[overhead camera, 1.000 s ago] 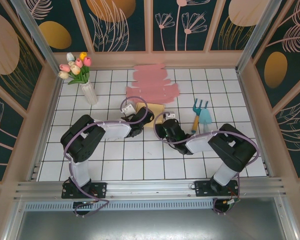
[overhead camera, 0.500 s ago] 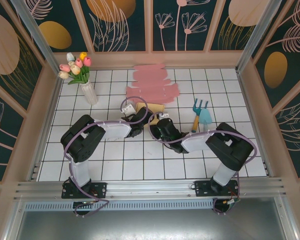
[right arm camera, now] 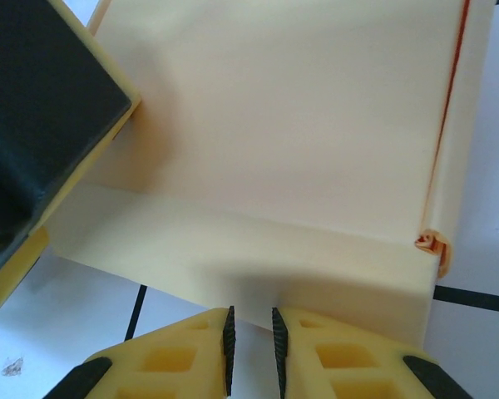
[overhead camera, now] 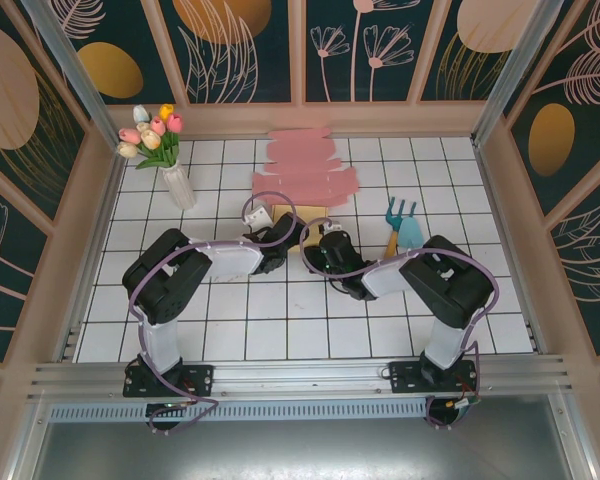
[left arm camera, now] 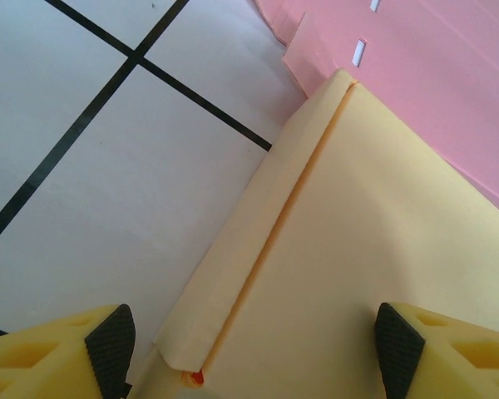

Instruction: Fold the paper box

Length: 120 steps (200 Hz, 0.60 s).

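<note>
Folding seems partly done: the paper box (overhead camera: pixel 302 216) sits mid-tabletop (overhead camera: pixel 280 320) against the pink sheets (overhead camera: pixel 305 170), two walls creased up, left claw (left arm camera: pixel 254 341) spread wide astride one edge, right claw (right arm camera: pixel 250 337) nearly closed at another, closing likely left.

I have the paper box (overhead camera: pixel 302 215) ahead of me. It is pale yellow card lying flat on the white tiled table (overhead camera: pixel 280 320), with narrow flaps creased up along its edges and its far corner touching the pink sheets (overhead camera: pixel 305 170).
</note>
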Available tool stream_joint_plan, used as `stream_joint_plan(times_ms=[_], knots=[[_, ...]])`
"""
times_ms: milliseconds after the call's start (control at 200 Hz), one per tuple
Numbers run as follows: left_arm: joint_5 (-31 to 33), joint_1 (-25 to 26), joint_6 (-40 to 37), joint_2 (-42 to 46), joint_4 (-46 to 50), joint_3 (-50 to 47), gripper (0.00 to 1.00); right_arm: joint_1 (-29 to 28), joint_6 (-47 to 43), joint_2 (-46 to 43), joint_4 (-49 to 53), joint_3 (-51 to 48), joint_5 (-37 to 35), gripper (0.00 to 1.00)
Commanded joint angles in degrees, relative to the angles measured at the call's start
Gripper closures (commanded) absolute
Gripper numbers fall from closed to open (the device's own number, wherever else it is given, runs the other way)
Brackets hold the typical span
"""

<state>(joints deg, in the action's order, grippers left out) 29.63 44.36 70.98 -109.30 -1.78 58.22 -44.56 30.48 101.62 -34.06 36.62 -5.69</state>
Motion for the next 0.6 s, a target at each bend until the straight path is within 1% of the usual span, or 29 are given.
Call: stream_joint_plan(times_ms=[0,120,135,295,480,596], knots=[[-6.4,0.0,-4.6,-5.9,17.8,-4.2,0.23,1.2,-0.3,1.1,2.1,1.1,-2.0,0.75],[-6.4,0.0,-4.5,-5.9,17.9,-4.1,0.23,1.1,0.2,-0.3,1.9,0.4,-0.9,0.75],[-6.4,0.0,-4.5,-5.9,17.8,-4.1,0.23,1.1,0.2,-0.6,1.7,0.1,-0.7,0.77],[-6.2,0.0,-4.6,-5.9,18.0,-4.0,0.23,0.2,1.6,-5.3,0.8,-3.0,0.3,0.77],[-6.2,0.0,-4.4,-5.9,18.0,-3.7,0.23,-1.0,5.2,-11.5,3.6,-6.2,-3.0,0.79],[-6.3,0.0,-4.3,-6.2,18.0,-3.5,0.23,-0.9,6.5,-12.6,5.7,-6.4,-4.8,0.81]])
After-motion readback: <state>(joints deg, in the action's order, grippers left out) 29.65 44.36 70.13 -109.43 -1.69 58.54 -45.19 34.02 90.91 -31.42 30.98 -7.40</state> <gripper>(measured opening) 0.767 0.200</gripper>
